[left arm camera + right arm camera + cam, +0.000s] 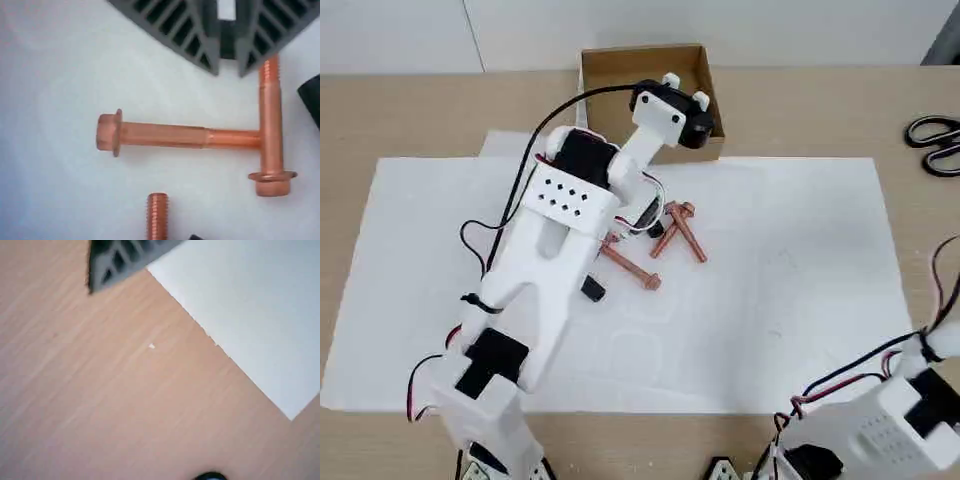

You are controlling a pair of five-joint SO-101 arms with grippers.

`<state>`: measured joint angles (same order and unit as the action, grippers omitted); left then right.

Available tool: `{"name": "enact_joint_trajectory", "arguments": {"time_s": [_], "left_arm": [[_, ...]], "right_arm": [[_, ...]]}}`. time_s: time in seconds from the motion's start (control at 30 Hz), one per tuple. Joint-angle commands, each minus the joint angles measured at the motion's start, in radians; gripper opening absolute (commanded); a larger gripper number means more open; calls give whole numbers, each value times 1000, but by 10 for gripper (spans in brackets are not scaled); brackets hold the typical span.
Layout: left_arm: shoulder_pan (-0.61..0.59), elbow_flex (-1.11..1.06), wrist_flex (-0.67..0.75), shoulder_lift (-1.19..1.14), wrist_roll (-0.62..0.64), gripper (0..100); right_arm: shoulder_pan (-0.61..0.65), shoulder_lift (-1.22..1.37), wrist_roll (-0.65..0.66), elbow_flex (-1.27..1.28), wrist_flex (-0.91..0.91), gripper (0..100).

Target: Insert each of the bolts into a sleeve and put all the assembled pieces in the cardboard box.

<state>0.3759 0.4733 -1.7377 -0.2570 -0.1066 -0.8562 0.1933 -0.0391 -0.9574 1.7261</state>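
Observation:
Four copper bolts lie on the white paper sheet (770, 290): two crossed, bolt (665, 238) and bolt (689, 233), and two more nearer the front. My left arm (570, 200) stretches over them. In the left wrist view my left gripper (228, 70) hangs just above the sheet, a little open with a black sleeve between its fingers, one fingertip (252, 47) over the threaded end of a bolt (271, 130). Another bolt (175, 136) lies crosswise, touching that one. A black sleeve (312, 95) is beside them, and a second sleeve (592, 290) is by the arm. The cardboard box (703, 75) stands behind.
Scissors (935, 140) lie at the table's far right edge. My right arm (880, 430) is at the front right corner, one finger (120, 260) over bare wood (100, 390) beside the sheet's corner (250, 315). The sheet's right half is open.

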Motion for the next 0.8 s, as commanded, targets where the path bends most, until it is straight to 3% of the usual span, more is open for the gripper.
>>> {"name": "enact_joint_trajectory", "arguments": {"time_s": [0.0,0.17,0.4,0.77], "left_arm": [[-57,-4,-17,58,-21,45],[-94,-90,-15,48,-69,81],[-95,-110,8,-68,-124,81],[-97,36,35,-301,-153,83]], "right_arm": [[5,-16,6,12,5,156],[48,-18,9,112,5,157],[217,-18,8,235,4,158],[312,-18,8,285,-12,158]]}}
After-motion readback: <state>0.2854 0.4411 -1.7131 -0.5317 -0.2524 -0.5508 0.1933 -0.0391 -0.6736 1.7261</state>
